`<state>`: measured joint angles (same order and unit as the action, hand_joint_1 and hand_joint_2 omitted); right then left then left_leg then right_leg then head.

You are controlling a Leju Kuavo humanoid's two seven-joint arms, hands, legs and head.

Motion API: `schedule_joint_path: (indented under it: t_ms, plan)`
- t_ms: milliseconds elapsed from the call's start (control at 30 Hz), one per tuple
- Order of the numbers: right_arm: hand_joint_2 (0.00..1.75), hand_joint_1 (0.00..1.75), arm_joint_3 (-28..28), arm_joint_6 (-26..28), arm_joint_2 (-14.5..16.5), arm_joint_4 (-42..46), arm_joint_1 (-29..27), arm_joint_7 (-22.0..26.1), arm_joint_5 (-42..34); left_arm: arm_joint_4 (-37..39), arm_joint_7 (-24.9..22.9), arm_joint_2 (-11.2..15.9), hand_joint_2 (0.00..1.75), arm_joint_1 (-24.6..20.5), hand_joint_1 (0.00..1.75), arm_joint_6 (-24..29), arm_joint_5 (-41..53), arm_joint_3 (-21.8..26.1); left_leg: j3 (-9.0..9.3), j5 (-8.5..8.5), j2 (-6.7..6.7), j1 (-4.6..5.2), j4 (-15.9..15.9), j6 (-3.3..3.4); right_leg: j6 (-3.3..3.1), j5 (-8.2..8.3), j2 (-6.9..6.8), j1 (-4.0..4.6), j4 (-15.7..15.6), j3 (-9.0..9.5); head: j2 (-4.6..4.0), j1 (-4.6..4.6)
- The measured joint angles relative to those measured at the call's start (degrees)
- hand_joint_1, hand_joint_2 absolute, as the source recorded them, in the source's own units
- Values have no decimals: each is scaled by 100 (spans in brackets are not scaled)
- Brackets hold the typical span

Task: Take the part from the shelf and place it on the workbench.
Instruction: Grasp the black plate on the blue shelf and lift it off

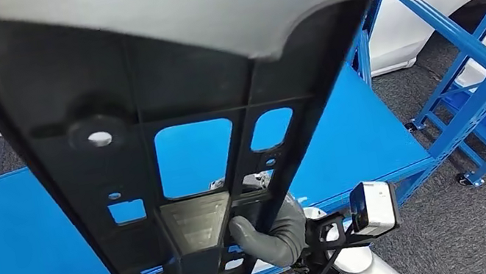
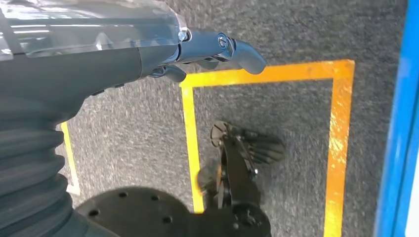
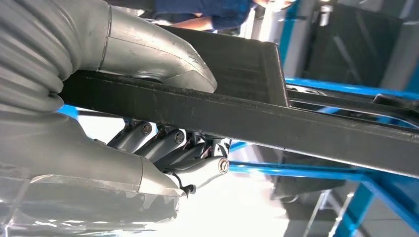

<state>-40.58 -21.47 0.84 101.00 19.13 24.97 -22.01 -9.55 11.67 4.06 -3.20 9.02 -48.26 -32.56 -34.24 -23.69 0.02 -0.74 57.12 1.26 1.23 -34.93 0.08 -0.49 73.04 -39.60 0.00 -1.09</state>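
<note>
Part [image 1: 148, 123] blocks much of workbench [image 1: 19, 241]; top and left cut by head view's edge. Right hand [image 1: 271, 233] mostly hidden behind part, thumb and part of hand beside it visible. Left hand [image 2: 217, 47] fingers partly hidden behind one another. Background behind part [image 3: 257, 118] in right wrist view blurred.

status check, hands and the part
Right hand grips black part, held above blue workbench. Left hand hangs empty over floor. Nothing in the way.
</note>
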Motion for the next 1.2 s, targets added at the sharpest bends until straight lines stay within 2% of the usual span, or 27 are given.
schedule_joint_path:
  t_ms: [33, 67, 133, 200, 300, 333, 367, 400, 467, 500, 533, 567, 600, 633, 700, 767, 833, 867, 900, 933, 1000, 1033, 1067, 1100, 1133, 1167, 1200]
  plan:
    - [175, 175, -38, 16, -14, -40, -5, 17, 47, 1, 9, 0, 175, 4, 0, -9, -17, 0, -53, 35, 0, 1, 9, -7, 10, -7, -1, -11, 83, 31, 0, 0]
    - [175, 175, -73, 35, -23, -77, -6, 25, 82, 1, 16, -1, 175, 9, 0, -18, -32, 0, -105, 68, -1, 0, 21, -17, 13, 85, -3, -20, -57, 176, 0, 0]
    - [175, 175, -134, 53, -30, -140, 13, 31, 116, 2, 21, -5, 175, 13, 0, -36, -66, 0, -197, 127, -8, 1, 57, -54, -9, 342, -5, -29, -841, 720, 0, 0]
    - [175, 175, -173, 44, -30, -205, 31, 88, 105, 2, 31, -14, 175, 15, 0, -40, -100, 1, -249, 187, -18, 7, 81, -118, -57, 474, 2, -2, -1424, 1080, 0, -1]
    - [175, 175, -190, -31, -29, -296, 25, 312, 59, 6, 62, -29, 175, 38, 0, -36, -156, 2, -283, 291, -25, 4, 68, -231, -162, 566, 4, 24, -1538, 1061, 0, -1]
    - [175, 175, -190, -76, -28, -320, 19, 395, 55, 11, 64, -35, 175, 51, 0, -27, -169, 2, -316, 244, -26, -3, 99, -262, -210, 617, -5, 16, -1554, 1025, 0, -1]
    - [175, 175, -191, -121, -26, -338, 12, 466, 55, 16, 56, -45, 175, 65, 0, -17, -172, 2, -367, 99, -28, -12, 209, -289, -259, 681, -15, 3, -1573, 977, 0, -1]
    - [175, 175, -191, -163, -23, -351, 2, 527, 56, 21, 44, -54, 175, 77, 0, -5, -173, 2, -445, -146, -27, -23, 435, -309, -296, 748, -25, -7, -1589, 916, 0, -2]
    - [175, 175, -190, -225, -21, -363, -31, 601, 56, 21, 14, -77, 175, 84, 0, 6, -167, 1, -621, -714, -26, -32, 1151, -342, -327, 867, -31, 13, -1583, 763, 0, -2]
    - [175, 175, -187, -242, -22, -366, -54, 615, 57, 21, -2, -80, 175, 86, 0, 8, -160, 1, -668, -866, -26, -35, 1484, -355, -326, 926, -33, 23, -1577, 682, 0, -2]
    - [175, 175, -182, -251, -27, -367, -79, 621, 57, 21, -19, -82, 175, 85, 0, 9, -152, -1, -641, -883, -26, -35, 1673, -361, -322, 984, -35, 30, -1568, 599, 0, -2]
    - [175, 175, -174, -256, -35, -367, -103, 627, 57, 21, -40, -83, 175, 86, 0, 9, -138, -3, -523, -784, -26, -35, 1671, -359, -314, 1038, -36, 34, -1557, 520, 0, -2]
    - [175, 175, -159, -257, -45, -367, -127, 634, 57, 21, -61, -83, 175, 87, 0, 10, -124, -6, -297, -631, -26, -34, 1453, -347, -302, 1088, -34, 35, -1542, 445, 0, -2]
    - [175, 175, -143, -256, -54, -367, -149, 644, 57, 21, -78, -83, 175, 85, 0, 13, -112, -9, 8, -524, -27, -33, 1079, -326, -285, 1134, -32, 35, -1524, 382, 0, -2]
    - [175, 175, -111, -255, -64, -365, -195, 665, 57, 22, -108, -83, 175, 79, 0, 17, -97, -14, 567, -532, -32, -7, 290, -266, -232, 1217, -29, 45, -1498, 296, 0, -2]
    - [175, 175, -98, -255, -74, -365, -241, 682, 61, 23, -137, -84, 175, 76, 0, 17, -94, -17, 741, -617, -39, 36, -45, -198, -161, 1301, -33, 40, -1501, 268, 0, -3]
    - [175, 175, -95, -257, -85, -368, -279, 690, 71, 24, -160, -85, 175, 81, 0, 12, -97, -19, 695, -567, -39, 45, -75, -131, -99, 1374, -31, 31, -1515, 263, 0, -3]
    - [175, 175, -93, -262, -92, -372, -299, 689, 83, 24, -165, -91, 175, 81, 0, 10, -102, -19, 671, -519, -24, 33, -87, -97, -73, 1345, -21, 27, -1494, 245, 0, -3]
    - [175, 175, -92, -269, -102, -378, -324, 686, 109, 25, -164, -99, 175, 81, 0, 12, -109, -19, 630, -460, -6, 19, -105, -55, -49, 1207, -12, 24, -1400, 204, 0, -2]
    - [175, 175, -92, -279, -114, -388, -354, 682, 139, 25, -160, -106, 175, 80, 0, 18, -119, -19, 573, -391, 11, 6, -117, -18, -24, 977, -6, 19, -1207, 137, 0, -2]
    - [175, 175, -94, -297, -141, -416, -433, 678, 195, 26, -148, -116, 175, 83, 0, 46, -145, -18, 416, -256, 31, 9, -107, 27, 16, 384, -3, -3, -531, -49, 0, -2]
    - [175, 175, -96, -305, -154, -432, -474, 677, 208, 26, -143, -117, 175, 90, 0, 62, -156, -18, 329, -193, 33, 14, -94, 26, 35, 210, -4, -10, -181, -117, 0, -1]
    - [175, 175, -97, -311, -167, -449, -513, 677, 216, 27, -141, -120, 175, 98, 0, 73, -163, -18, 232, -133, 34, 18, -75, 22, 48, 170, -4, -17, 56, -122, 0, -2]
    - [175, 175, -97, -316, -178, -463, -541, 677, 221, 27, -140, -123, 175, 105, 0, 78, -166, -18, 132, -78, 36, 19, -48, 12, 51, 251, -4, -22, 107, -35, 0, -2]
    - [175, 175, -97, -320, -187, -474, -556, 677, 226, 28, -140, -126, 175, 108, 0, 81, -167, -18, 37, -31, 36, 20, -18, 1, 43, 399, -5, -25, -54, 154, 0, -2]
    - [175, 175, -97, -322, -193, -480, -563, 677, 230, 28, -139, -131, 175, 108, 0, 81, -168, -18, -45, 13, 35, 20, 16, -13, 23, 530, -5, -24, -389, 436, 0, -2]
    - [175, 175, -97, -323, -196, -483, -563, 677, 234, 27, -138, -138, 175, 108, 0, 81, -168, -18, -115, 54, 30, 26, 49, -34, -7, 560, -5, -11, -824, 752, 0, -2]
